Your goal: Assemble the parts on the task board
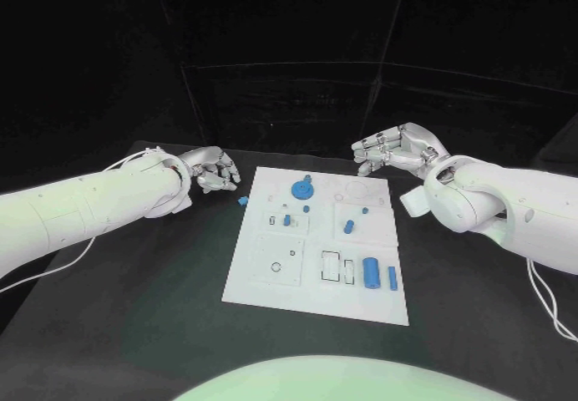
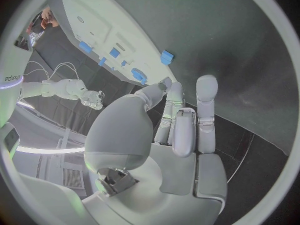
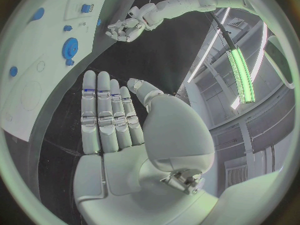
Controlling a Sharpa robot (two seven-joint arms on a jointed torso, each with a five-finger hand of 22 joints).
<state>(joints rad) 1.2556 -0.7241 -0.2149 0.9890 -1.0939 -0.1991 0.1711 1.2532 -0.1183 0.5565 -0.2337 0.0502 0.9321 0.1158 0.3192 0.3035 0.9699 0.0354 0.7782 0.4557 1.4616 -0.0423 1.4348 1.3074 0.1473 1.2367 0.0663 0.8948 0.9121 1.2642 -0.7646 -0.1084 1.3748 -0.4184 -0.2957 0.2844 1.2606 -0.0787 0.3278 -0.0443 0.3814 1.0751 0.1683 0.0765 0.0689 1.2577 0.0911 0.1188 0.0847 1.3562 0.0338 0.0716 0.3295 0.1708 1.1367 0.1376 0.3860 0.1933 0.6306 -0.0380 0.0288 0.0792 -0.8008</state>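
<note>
The white task board (image 1: 362, 305) lies in the middle of the black table. On its far part sits a blue gear (image 1: 302, 189) with small blue pieces around it; two blue cylinders (image 1: 371, 270) lie near its right edge. One small blue piece (image 1: 243, 200) lies on the table just left of the board. My left hand (image 1: 211, 171) hovers over the table beside that piece, fingers apart, holding nothing. My right hand (image 1: 392, 149) hovers beyond the board's far right corner, fingers stretched out and empty. The left wrist view shows the loose piece (image 2: 166, 57) just past the fingertips (image 2: 207, 85).
The board (image 3: 37, 45) and the gear (image 3: 69, 48) appear in the right wrist view, with the left hand (image 3: 125, 29) beyond them. Black table surrounds the board on all sides. A thin cable hangs below each forearm.
</note>
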